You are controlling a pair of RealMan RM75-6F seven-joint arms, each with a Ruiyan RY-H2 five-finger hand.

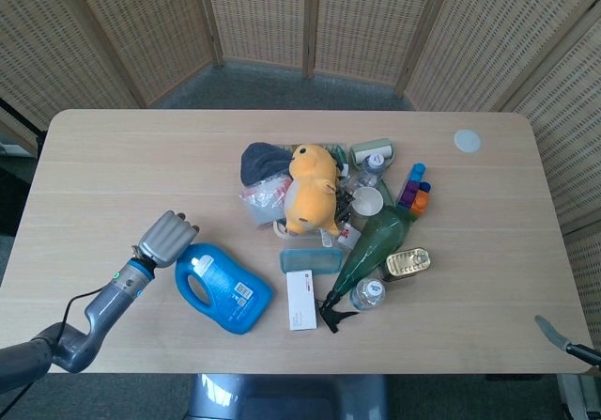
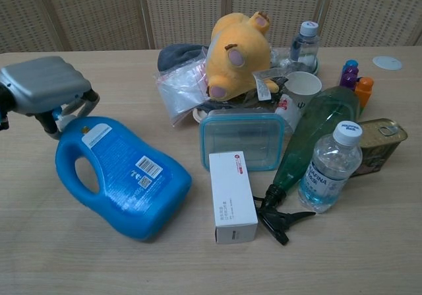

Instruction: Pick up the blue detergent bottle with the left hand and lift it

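- The left hand (image 2: 43,87) is seen at the far left, at about 10 o'clock from the blue detergent bottle (image 2: 119,183); its fingers (image 2: 72,105) are curled down at the bottle's cap end, and the neck is pinched.
- The blue detergent bottle is found on the tabletop (image 1: 113,171), tilted up at its cap end, its base resting toward 4 o'clock, its handle loop untouched.
- A slip is judged likely: a heavy bottle taken only at the neck could swing or drop out.
- At 3 o'clock of the bottle, just beside it, a white carton (image 2: 232,196) lies; a swinging base could knock it.
- Past it, the clear lidded container (image 2: 241,140), yellow plush toy (image 2: 239,54) and green spray bottle (image 2: 310,133) are crowded together.
- The right hand (image 1: 563,337) barely shows at the far right edge; its fingers cannot be told.
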